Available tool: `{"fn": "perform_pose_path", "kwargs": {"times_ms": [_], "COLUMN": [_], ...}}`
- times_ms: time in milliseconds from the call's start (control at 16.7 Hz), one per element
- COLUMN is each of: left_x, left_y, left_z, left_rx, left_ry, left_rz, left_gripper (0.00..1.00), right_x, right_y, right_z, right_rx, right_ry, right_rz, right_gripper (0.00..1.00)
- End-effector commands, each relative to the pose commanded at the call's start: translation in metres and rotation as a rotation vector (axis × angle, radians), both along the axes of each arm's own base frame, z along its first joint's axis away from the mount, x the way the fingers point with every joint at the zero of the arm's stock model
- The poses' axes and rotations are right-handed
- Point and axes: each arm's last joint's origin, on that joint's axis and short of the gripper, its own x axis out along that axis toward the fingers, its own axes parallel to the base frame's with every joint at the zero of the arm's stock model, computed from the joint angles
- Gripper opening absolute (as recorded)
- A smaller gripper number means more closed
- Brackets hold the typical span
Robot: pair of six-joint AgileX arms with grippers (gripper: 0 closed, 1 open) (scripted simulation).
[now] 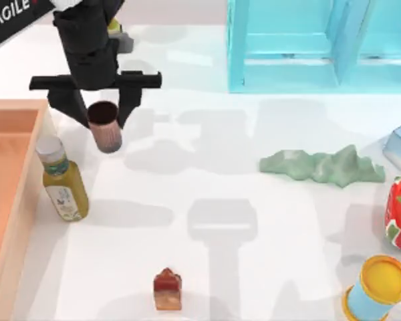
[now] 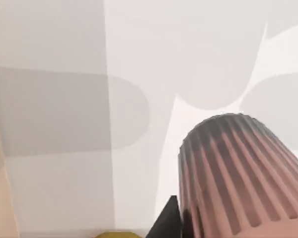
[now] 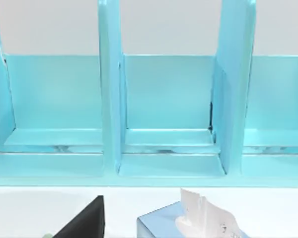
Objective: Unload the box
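Left gripper (image 1: 105,110) above the table (image 1: 254,221), jaws pinched on a ribbed cup just beside the box

The box (image 1: 13,200) lies at the table's left edge; a ribbed brown-pink cup (image 1: 105,127) is held between the left jaws, clear of the rim, over bare table — the same cup (image 2: 238,173) shows ribbed and tapered in the left wrist view; it is judged light, stiff and thin-walled, so a moderate squeeze across the upper body, as held now, should suffice; the ribs should resist slipping. A yellow bottle (image 1: 63,184) with a pale cap stands just beside the box's right wall; it is judged heavier and smooth — hold is best taken across the body below the shoulder, not at the cap. The right arm is parked facing the cyan shelf unit (image 3: 164,114), with a tissue box (image 3: 188,223) below it; whether its jaws are spread cannot be told.
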Motion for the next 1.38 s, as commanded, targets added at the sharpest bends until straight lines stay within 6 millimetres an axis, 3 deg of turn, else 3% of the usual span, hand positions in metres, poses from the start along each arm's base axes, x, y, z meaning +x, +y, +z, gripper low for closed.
{"fn": "perform_pose_path", "kwargs": {"times_ms": [300,600,1380], "left_x": [-0.001,-0.002,-0.002], "left_y": [0.0,0.0,0.0], "left_z": [-0.031,-0.035,-0.035], "left_rx": [-0.001,-0.001,-0.001], "left_ry": [-0.003,-0.003,-0.003], "left_rz": [0.003,0.005,0.005], "left_gripper": [0.0,0.0,0.98], "right_x": [0.0,0.0,0.0], "right_y": [0.0,0.0,0.0], "right_z": [0.0,0.0,0.0], "right_rx": [0.0,0.0,0.0], "right_ry": [0.0,0.0,0.0], "right_rz": [0.0,0.0,0.0], "right_gripper": [1.0,1.0,1.0]}}
